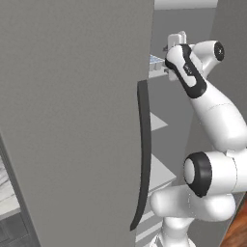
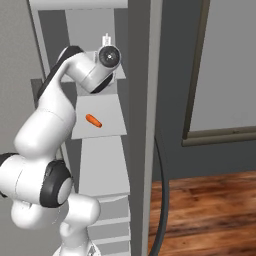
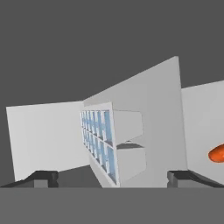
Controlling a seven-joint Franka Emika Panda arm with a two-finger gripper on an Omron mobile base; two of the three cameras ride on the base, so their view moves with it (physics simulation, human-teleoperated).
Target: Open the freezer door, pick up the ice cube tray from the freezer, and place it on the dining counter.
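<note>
Grey freezer door (image 1: 72,120) stands swung open beside me. My gripper (image 3: 112,178), jaws wide apart and holding nothing, faces the ice cube tray (image 3: 99,142) on an upper shelf — reaching step. Next, I judge: advance, straddle its rim, close.

A small orange item (image 2: 93,120) lies on a pale freezer shelf (image 2: 112,127); wooden floor (image 2: 210,215) below.

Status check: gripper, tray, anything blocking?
Gripper open, empty, lined up on the ice cube tray. Tray on upper freezer shelf, untouched. Freezer door open. Carrot one shelf down, clear of path.
</note>
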